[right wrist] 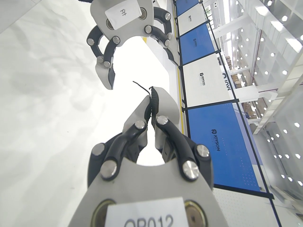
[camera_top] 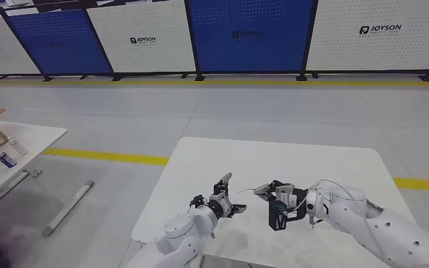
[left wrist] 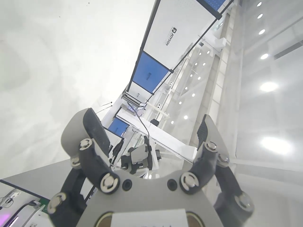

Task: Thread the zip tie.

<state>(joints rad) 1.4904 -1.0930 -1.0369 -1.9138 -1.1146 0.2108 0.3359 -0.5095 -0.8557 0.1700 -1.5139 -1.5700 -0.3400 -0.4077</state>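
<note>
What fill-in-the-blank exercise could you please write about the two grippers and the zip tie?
1. The right gripper is ____ on the zip tie.
2. The left gripper is ____, holding nothing.
3. The zip tie's free end points toward the ____ gripper.
Missing words: shut; open; left.

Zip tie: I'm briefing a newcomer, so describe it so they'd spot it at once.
Over the near part of the white table, two grippers face each other. The zip tie is the thin black strand sticking out of the shut right gripper, toward the open left gripper; it is the only thing either holds.
</note>
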